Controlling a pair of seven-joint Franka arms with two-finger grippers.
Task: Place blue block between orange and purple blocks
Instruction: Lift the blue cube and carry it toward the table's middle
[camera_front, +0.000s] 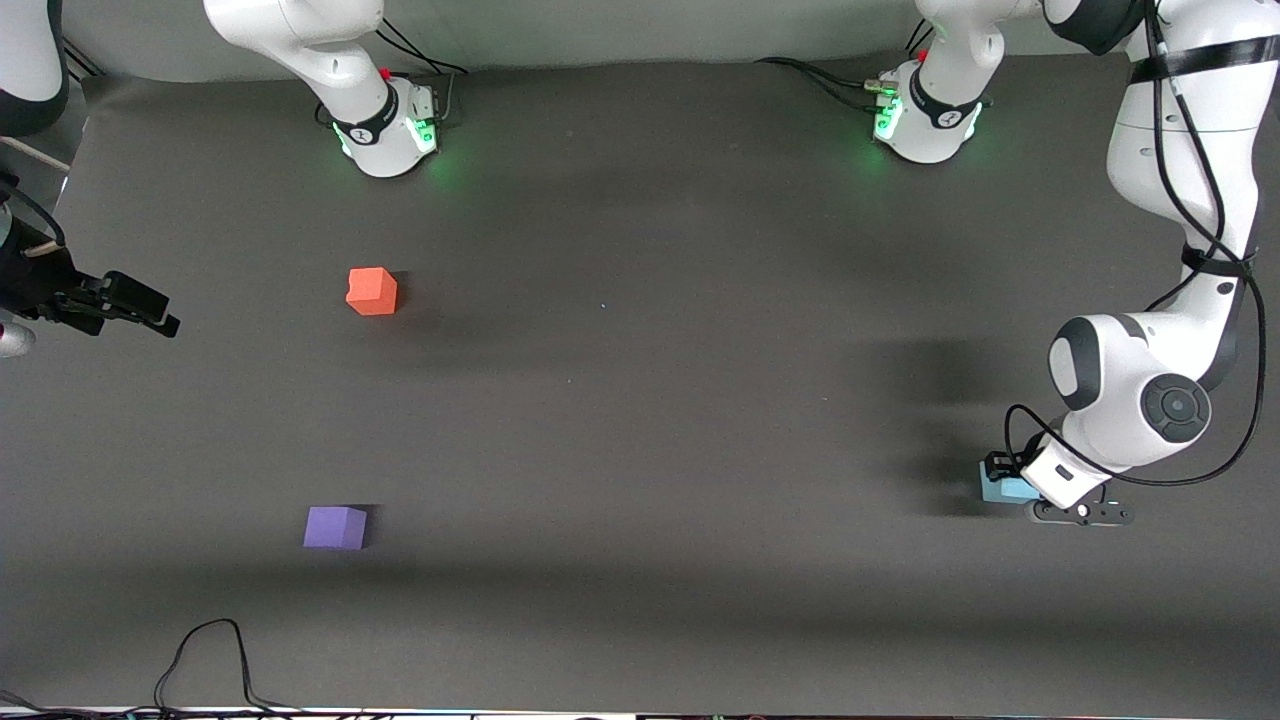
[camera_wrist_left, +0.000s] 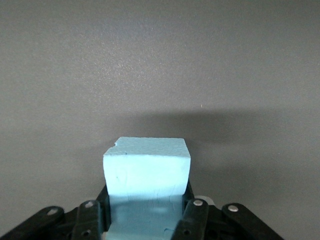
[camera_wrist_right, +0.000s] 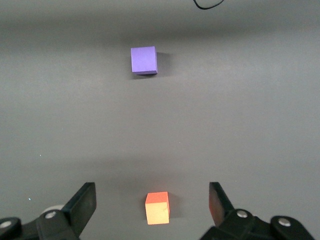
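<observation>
1 grip made: left gripper (camera_wrist_left: 147, 220) pinching blue block (camera_front: 1003, 488) at left arm's table end. Right gripper (camera_wrist_right: 152, 205) spread, waiting above orange block (camera_front: 372, 291). Risk: soft foam slipping during long carry toward purple block (camera_front: 335, 527).

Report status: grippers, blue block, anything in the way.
Left gripper shut on blue block, at table level. Right gripper open, waiting. Orange block, purple block apart; gap between them unobstructed.
</observation>
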